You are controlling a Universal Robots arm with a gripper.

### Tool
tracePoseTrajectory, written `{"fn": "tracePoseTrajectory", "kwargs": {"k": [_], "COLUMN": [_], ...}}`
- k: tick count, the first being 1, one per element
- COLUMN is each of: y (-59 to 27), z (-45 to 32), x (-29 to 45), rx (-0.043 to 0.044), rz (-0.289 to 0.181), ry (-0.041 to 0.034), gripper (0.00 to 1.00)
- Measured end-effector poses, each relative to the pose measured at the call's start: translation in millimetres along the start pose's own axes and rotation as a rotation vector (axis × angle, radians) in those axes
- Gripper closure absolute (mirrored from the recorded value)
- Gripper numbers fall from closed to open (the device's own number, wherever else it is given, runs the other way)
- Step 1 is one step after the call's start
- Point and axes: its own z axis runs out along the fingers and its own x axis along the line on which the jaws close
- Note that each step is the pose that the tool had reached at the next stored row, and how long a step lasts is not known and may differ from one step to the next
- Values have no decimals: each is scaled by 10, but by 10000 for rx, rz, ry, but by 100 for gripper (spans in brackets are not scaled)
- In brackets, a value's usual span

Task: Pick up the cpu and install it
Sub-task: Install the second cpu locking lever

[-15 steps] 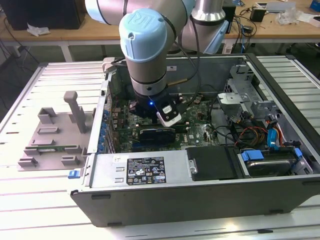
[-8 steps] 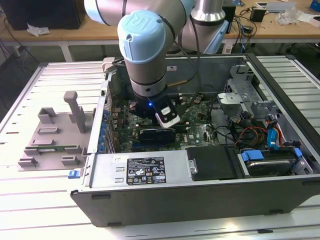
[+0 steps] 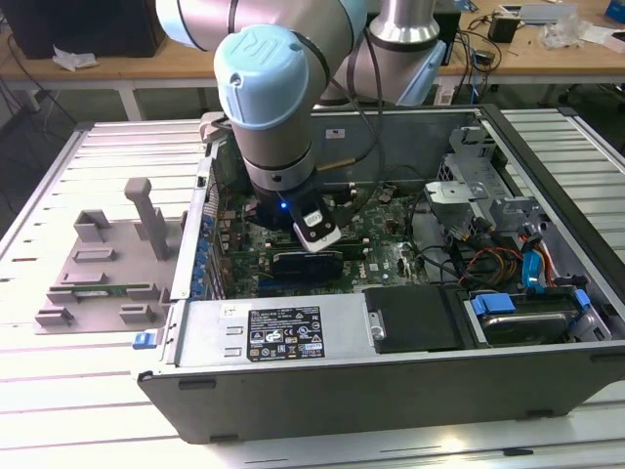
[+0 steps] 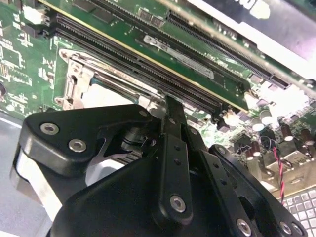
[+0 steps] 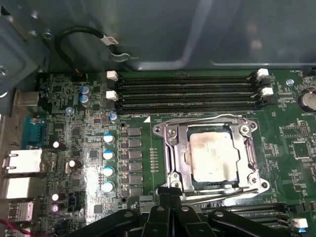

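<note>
First wrist view: the gripper (image 5: 170, 195), its black fingers (image 5: 174, 210) drawn together on nothing, hovers just beside the metal-framed socket (image 5: 170, 148), where the cpu (image 5: 213, 157) sits seated on the green motherboard (image 5: 79, 148) below the memory slots (image 5: 185, 91).

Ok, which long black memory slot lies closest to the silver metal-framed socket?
The long black slot directly bordering the silver socket frame; the others lie beyond it, toward the grey case wall.
</note>
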Motion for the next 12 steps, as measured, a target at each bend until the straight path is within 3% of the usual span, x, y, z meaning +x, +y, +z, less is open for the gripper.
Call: {"fn": "tracePoseTrajectory", "kwargs": {"k": [4, 6, 12], "y": [-6, -9, -20], "z": [7, 19, 47], "x": [43, 51, 69], "rx": [-204, -256, -299], "rz": [9, 28, 104], "ry": [-92, -108, -140], "gripper": [89, 89, 89]}}
